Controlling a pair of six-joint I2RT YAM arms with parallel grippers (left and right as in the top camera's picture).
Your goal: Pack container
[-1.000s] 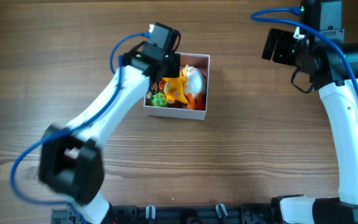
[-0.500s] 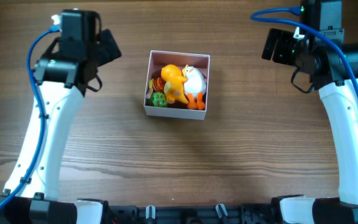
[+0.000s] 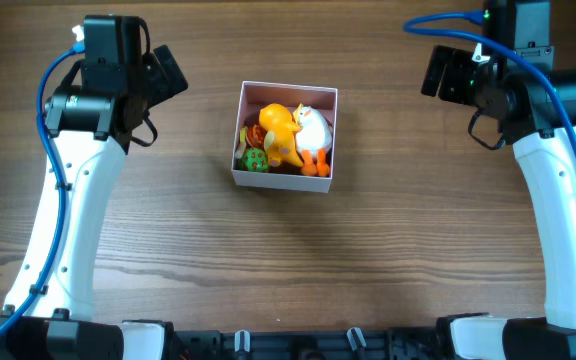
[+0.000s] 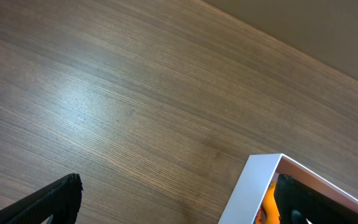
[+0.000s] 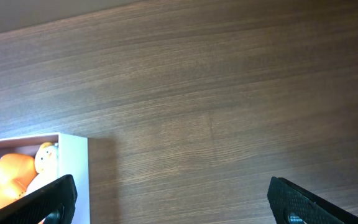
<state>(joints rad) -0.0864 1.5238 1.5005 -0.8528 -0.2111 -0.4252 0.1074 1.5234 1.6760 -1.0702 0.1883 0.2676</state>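
Note:
The container, a square white-walled box, sits mid-table. It holds an orange toy, a white duck with orange feet and a small green toy. My left gripper is open and empty at the far left, well clear of the box. Its wrist view shows the box's white corner. My right gripper is open and empty at the far right. Its wrist view shows the box wall with the orange toy inside.
The brown wooden tabletop surrounds the box. Blue cables run along both white arms. Black mounts sit along the near edge.
My left arm has pulled away from over the container, up and to the far left. The toys now lie uncovered in the box. The right arm has not moved.

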